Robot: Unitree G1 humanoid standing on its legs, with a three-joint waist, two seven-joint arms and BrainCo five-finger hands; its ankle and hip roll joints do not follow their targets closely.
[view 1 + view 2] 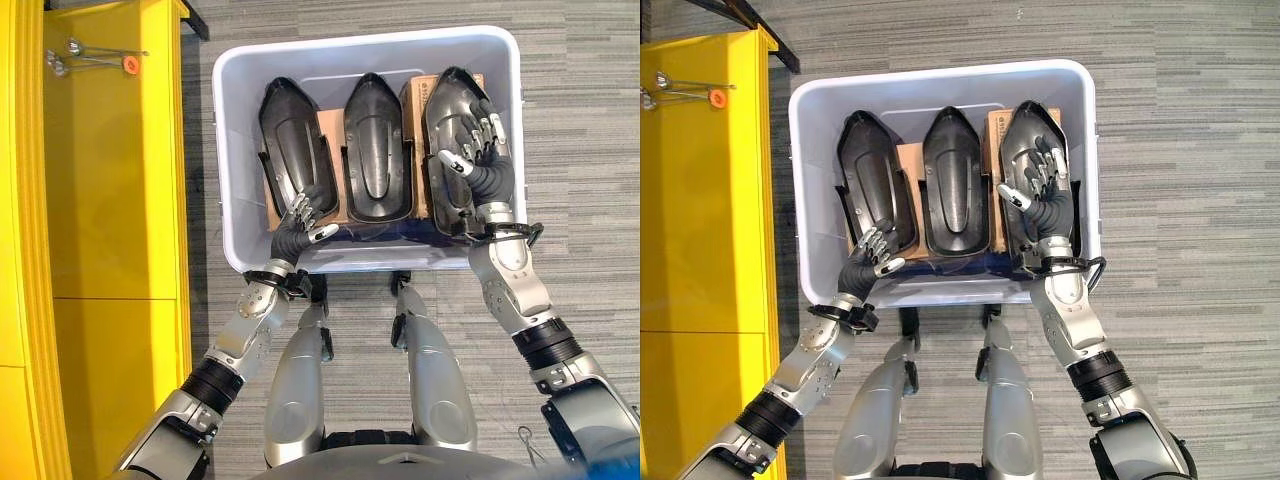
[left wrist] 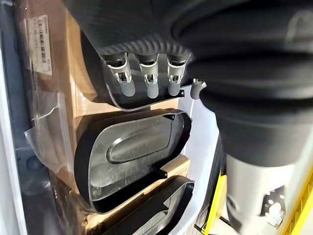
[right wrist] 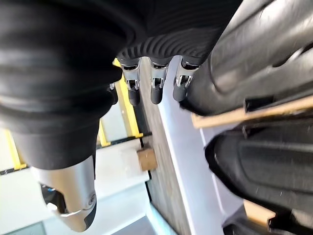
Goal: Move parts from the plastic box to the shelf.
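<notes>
- We're over the box (image 1: 232, 150), a pale, smooth-walled plastic tub on grey striped carpet (image 1: 580, 120).
- Three glossy black moulded parts stand side by side in it, each a long pointed shell with a raised centre ridge, with brown cardboard (image 1: 330, 125) between and behind them.
- Our left hand (image 1: 305, 212) is at the near end of the left part (image 1: 290, 130); its fingers are spread at the part's lower edge, not gripping it.
- The middle part (image 1: 375, 140) stands untouched.
- Our right hand (image 1: 478, 150) lies on the right part (image 1: 450, 110), fingers spread and nearly straight, gripping nothing.
- The shelf (image 1: 110, 200), flat bright yellow, is left of the box.
</notes>
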